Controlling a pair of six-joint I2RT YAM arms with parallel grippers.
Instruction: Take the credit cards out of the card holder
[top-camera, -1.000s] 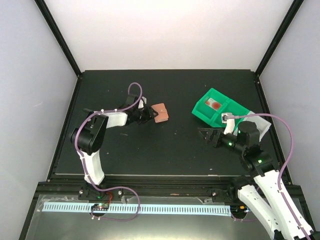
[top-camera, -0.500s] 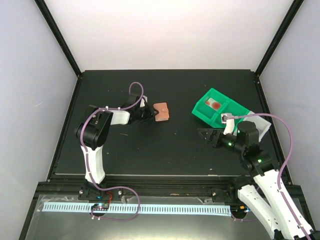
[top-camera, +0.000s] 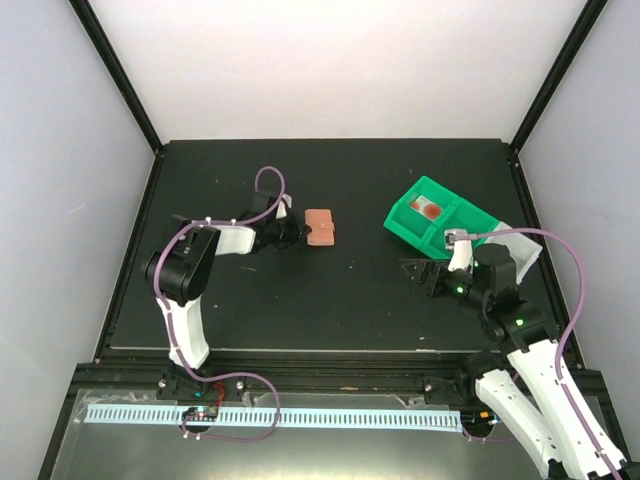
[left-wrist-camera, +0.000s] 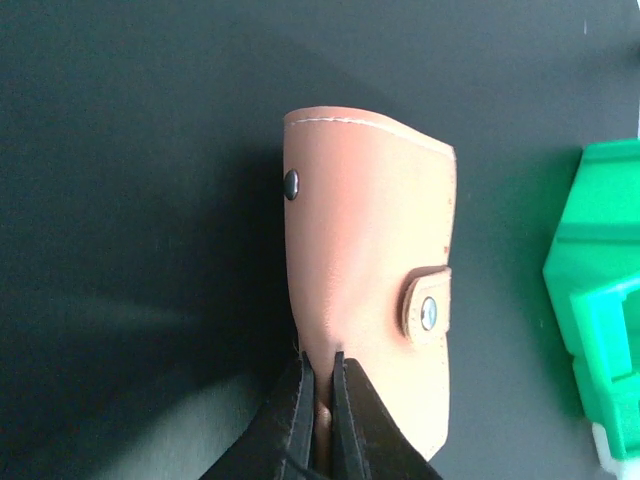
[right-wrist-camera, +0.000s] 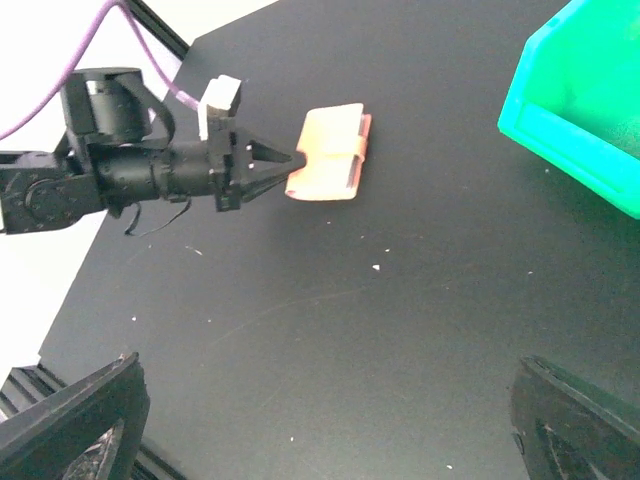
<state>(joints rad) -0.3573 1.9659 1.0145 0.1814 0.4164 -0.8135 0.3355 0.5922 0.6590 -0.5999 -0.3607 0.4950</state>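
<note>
The salmon-pink card holder (top-camera: 320, 226) lies folded shut on the black table, left of centre. Its snap tab (left-wrist-camera: 426, 303) is fastened. My left gripper (top-camera: 298, 232) comes in low from the left and is shut on the holder's near edge (left-wrist-camera: 322, 372). In the right wrist view the same pinch shows, the dark left gripper (right-wrist-camera: 296, 160) at the holder (right-wrist-camera: 330, 153). The credit cards are hidden. My right gripper (top-camera: 415, 272) hovers open over bare table at the right; its fingers (right-wrist-camera: 80, 420) are spread wide with nothing between them.
A green plastic bin (top-camera: 435, 215) stands at the back right and holds something reddish (top-camera: 428, 208). It shows at the right edge of the left wrist view as the green bin (left-wrist-camera: 600, 330). In the right wrist view the bin (right-wrist-camera: 590, 110) sits top right.
My left gripper has closed on the holder's edge. The holder has turned slightly and now lies squarer. The right arm has barely moved.
</note>
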